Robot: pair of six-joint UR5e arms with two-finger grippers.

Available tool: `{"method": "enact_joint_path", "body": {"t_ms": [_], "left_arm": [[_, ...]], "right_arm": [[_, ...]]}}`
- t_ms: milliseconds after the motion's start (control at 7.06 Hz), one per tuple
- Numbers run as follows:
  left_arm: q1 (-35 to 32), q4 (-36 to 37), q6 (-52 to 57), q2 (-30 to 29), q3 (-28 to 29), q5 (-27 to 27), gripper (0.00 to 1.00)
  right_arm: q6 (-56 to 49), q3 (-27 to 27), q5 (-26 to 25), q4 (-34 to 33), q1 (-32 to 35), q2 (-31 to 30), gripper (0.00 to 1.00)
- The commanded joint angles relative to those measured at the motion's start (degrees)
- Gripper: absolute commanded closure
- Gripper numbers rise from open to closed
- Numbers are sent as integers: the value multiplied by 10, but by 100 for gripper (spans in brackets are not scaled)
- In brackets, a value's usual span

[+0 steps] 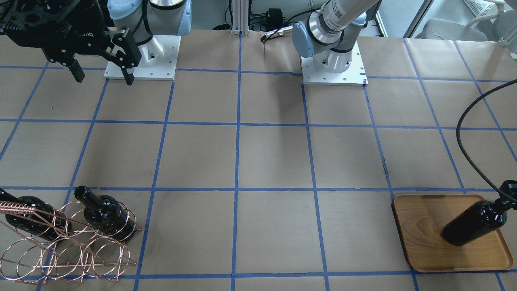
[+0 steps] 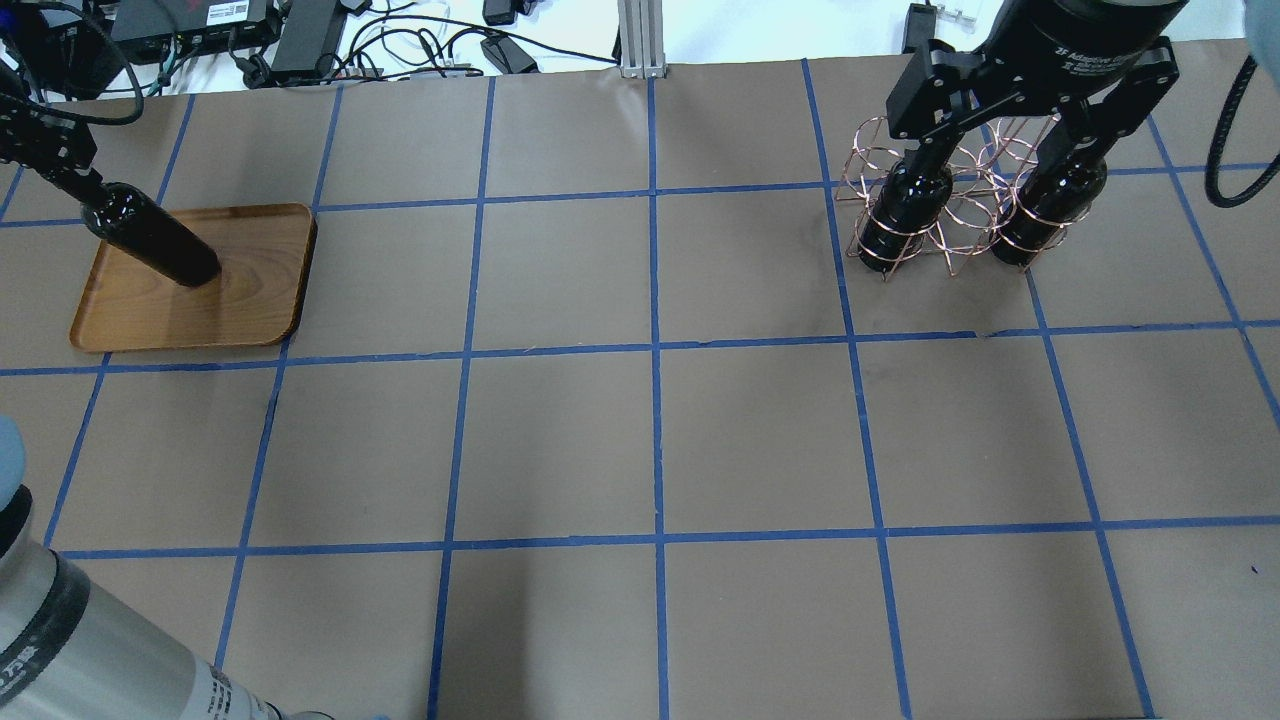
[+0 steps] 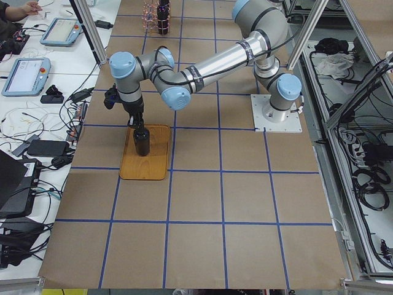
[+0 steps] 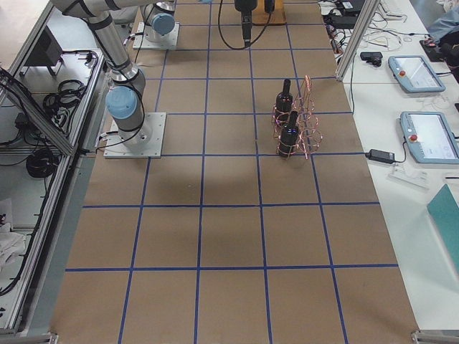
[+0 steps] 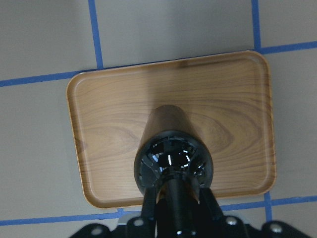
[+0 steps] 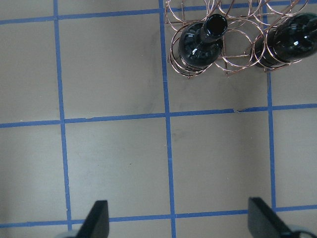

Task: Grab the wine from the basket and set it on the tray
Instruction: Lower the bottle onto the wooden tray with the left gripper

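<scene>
My left hand (image 5: 177, 206) pinches the narrow neck of the glossy black glass wine bottle (image 2: 160, 245). The bottle stands inside the low dark rim of the flat light-brown wooden tray (image 2: 250, 300), at the left end of the bench (image 2: 650, 440). In the left-side view it looks upright with its base on the wood, but I cannot confirm full contact.

I judge the step in hand to be the release. To do it well, I verify that the base sits flat and spread the fingers only enough to clear the neck. I then retreat straight up along the bottle's axis, because sideways drag would tip so tall and narrow-footed a cylinder. The glass is smooth and slippery. The tray shows grain, rounded corners and a hard flat floor.

Further right, my right hand (image 1: 104, 77) hangs high above the bench, fingers spread wide, holding nothing. At the right end, the copper-coloured wire basket (image 1: 60, 252) of round loops, with a coiled handle, holds two more black bottles (image 1: 105, 216), necks up.
</scene>
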Motion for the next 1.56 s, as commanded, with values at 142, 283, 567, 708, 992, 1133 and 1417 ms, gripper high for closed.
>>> {"method": "enact_joint_path", "body": {"t_ms": [142,283,567,708,992,1133,1417], "left_arm": [[7,0,20,-1,-4,-2,23],[7,-1,21,2,-4,-2,0],[7,-5,16,16,-6,0,0],[4,-15,14,30,-7,-15,0],[-20,-118,-61,90,-9,-10,0],[-49,-127,-82,122,-23,-10,0],[-104,-125,-150,184,-94,-25,0]], "right_arm": [[-2,-1,0,0,0,0,0],[-2,0,0,0,0,0,0],[-2,-1,0,-1,0,0,0],[-2,-1,0,-3,0,1,0],[-2,-1,0,-2,0,1,0],[-2,-1,1,-3,0,1,0],[-2,-1,1,-4,0,1,0]]}}
